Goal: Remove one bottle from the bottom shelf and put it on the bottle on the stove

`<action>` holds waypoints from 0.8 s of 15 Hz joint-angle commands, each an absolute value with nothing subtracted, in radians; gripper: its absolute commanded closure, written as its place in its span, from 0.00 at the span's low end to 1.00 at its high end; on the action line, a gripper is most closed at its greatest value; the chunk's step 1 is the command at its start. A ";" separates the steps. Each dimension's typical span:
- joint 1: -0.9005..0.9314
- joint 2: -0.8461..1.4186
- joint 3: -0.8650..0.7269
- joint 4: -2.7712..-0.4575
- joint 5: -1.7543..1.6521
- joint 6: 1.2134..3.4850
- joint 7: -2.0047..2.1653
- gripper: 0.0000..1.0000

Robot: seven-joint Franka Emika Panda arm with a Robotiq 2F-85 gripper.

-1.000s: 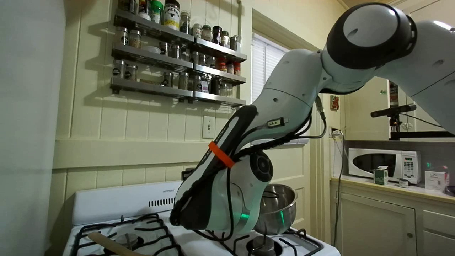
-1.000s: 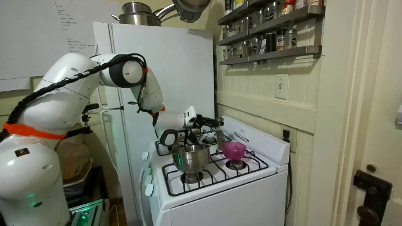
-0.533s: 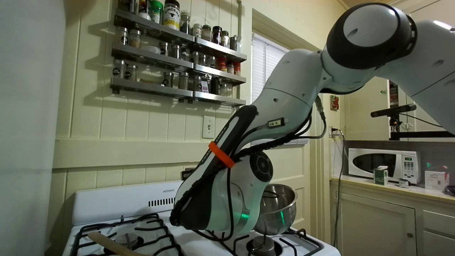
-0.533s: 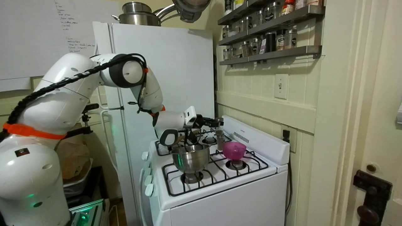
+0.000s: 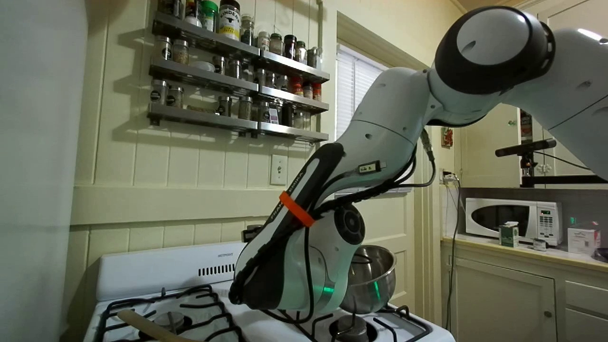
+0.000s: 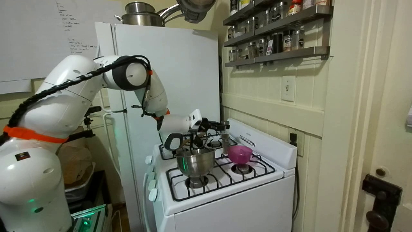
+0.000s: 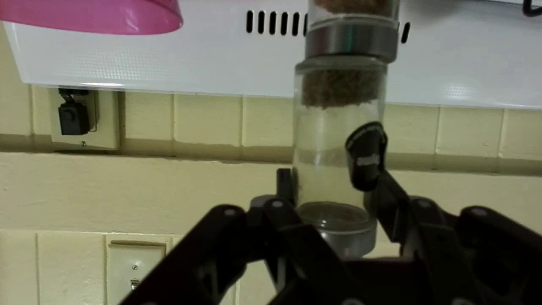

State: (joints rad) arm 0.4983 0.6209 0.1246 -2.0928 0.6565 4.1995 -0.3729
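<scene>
The part-closed Robotiq gripper (image 7: 332, 191) pinches the upper glass spice jar (image 7: 326, 135) near its top, seemingly to steady it on the stove's (image 6: 225, 199) lower jar (image 7: 351, 39), at its twelve o'clock in the wrist view.

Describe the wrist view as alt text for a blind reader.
A black two-fingered gripper grips a clear, silver-lidded glass jar of brown granules, lined up base to lid with a second glass jar; the picture is upside down. Behind are a white stove back panel and a cream panelled wall, with a translucent pink bowl cut off at upper left.
</scene>
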 commanded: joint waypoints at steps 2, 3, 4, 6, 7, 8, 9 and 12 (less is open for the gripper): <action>0.497 0.643 0.112 -2.077 0.596 4.206 -0.380 0.75; 0.497 0.645 0.110 -2.076 0.585 4.205 -0.380 0.75; 0.497 0.646 0.109 -2.076 0.577 4.205 -0.379 0.75; 0.496 0.649 0.105 -2.075 0.566 4.207 -0.379 0.75; 0.497 0.650 0.102 -2.075 0.566 4.207 -0.383 0.75; 0.496 0.650 0.101 -2.075 0.564 4.207 -0.383 0.75; 0.496 0.650 0.101 -2.076 0.565 4.206 -0.382 0.75; 0.498 0.652 0.096 -2.073 0.561 4.222 -0.384 0.75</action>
